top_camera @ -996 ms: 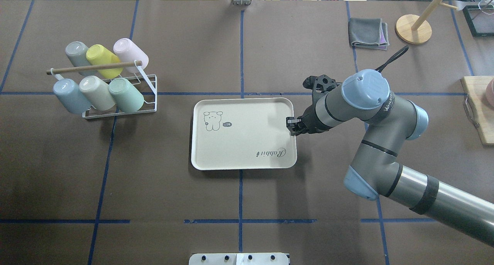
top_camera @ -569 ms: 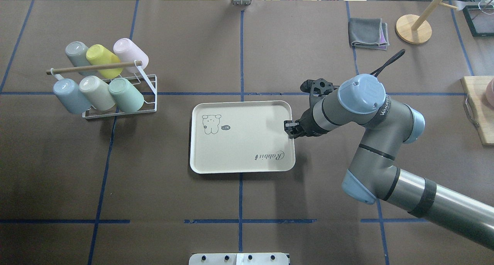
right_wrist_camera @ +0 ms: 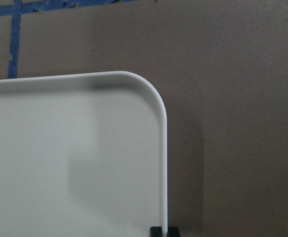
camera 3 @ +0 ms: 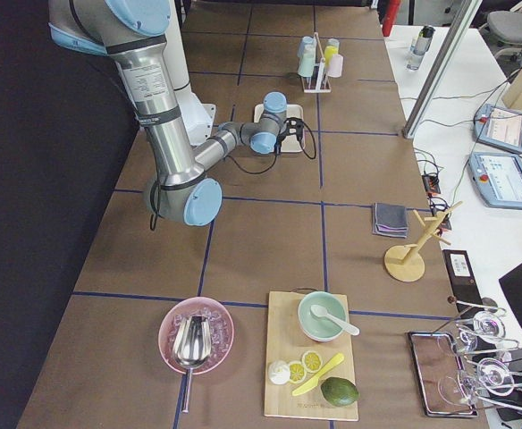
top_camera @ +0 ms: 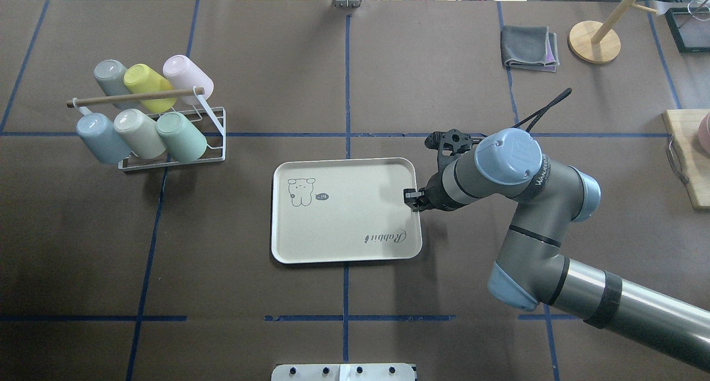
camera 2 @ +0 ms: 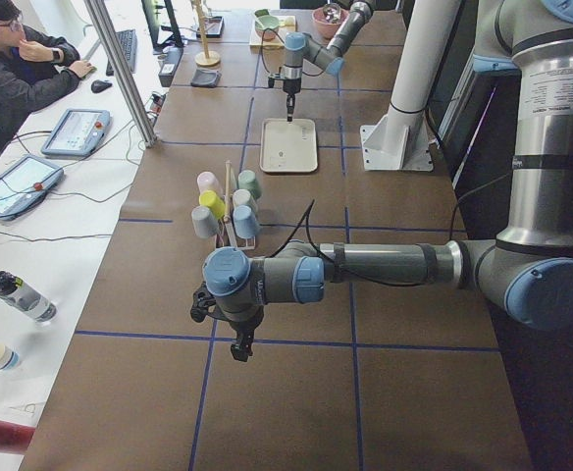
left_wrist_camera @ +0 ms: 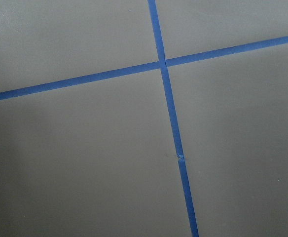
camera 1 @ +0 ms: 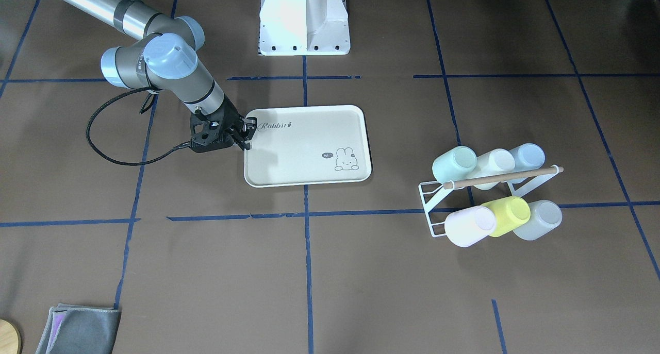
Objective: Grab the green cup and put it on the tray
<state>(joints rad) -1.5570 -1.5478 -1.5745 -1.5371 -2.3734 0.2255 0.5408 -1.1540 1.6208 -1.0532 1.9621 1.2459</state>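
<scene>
The green cup point(top_camera: 180, 136) lies tilted on the lower row of a white wire rack point(top_camera: 213, 127), at that row's right end; it also shows in the front view point(camera 1: 454, 163). The cream tray point(top_camera: 344, 220) lies flat at the table's middle, seen too from the front point(camera 1: 304, 148) and in the right wrist view point(right_wrist_camera: 75, 158). My right gripper point(top_camera: 411, 199) is shut on the tray's right rim, its jaws pinching the edge point(camera 1: 247, 132). My left gripper point(camera 2: 239, 345) hangs over bare table far from the rack; I cannot tell if it is open or shut.
The rack also holds yellow point(top_camera: 145, 81), pink, grey, cream and pale blue cups under a wooden rod. A grey cloth point(top_camera: 530, 48), a wooden stand point(top_camera: 593, 41) and a cutting board point(top_camera: 688, 153) lie at the right. The robot's base plate point(top_camera: 344, 371) is at the near edge.
My right gripper has pulled the tray toward the robot's side of the table and slightly to the left, still gripping its rim. The cups and rack have not moved.
</scene>
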